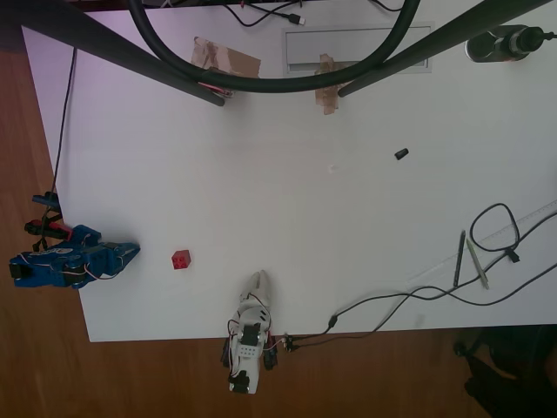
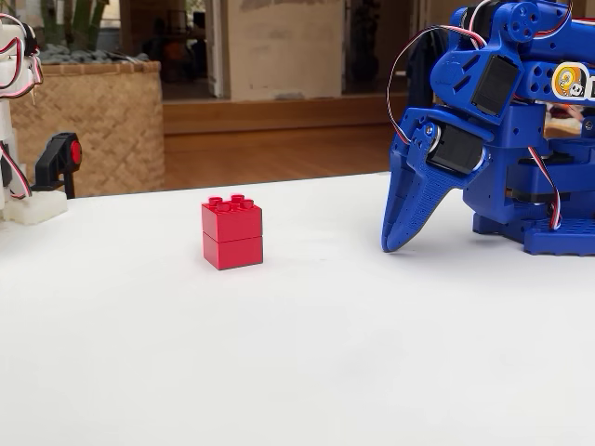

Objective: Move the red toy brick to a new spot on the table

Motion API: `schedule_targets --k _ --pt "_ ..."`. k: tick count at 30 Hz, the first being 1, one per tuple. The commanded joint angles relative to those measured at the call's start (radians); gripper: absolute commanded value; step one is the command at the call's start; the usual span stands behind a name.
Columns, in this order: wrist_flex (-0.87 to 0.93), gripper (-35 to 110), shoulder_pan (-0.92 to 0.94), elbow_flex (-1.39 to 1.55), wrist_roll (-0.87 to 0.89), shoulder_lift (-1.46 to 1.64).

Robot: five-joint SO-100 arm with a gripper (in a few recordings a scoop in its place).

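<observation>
Blue two-finger gripper has its fingers together, nothing between them, tip pointing down and resting on the flat white matte table. The small bright red studded plastic toy brick stands upright on the table, well apart from the tip, to its left in the fixed view. Overhead view: brick lies to the right of the gripper, near the table edge.

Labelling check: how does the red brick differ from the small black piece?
The red toy brick is bright red, blocky and studded; the black bit is dark and smaller. In the overhead view, the brick lies lower left, the bit upper right. Both rest free on the table.
</observation>
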Motion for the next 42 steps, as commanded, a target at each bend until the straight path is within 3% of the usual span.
schedule_targets --k 1,33,42 --pt "-0.008 0 0.026 0.032 -0.006 0.025" --pt "-0.015 0 0.018 0.032 0.081 0.025" --pt "-0.06 0 0.002 -0.219 -0.078 -0.193"
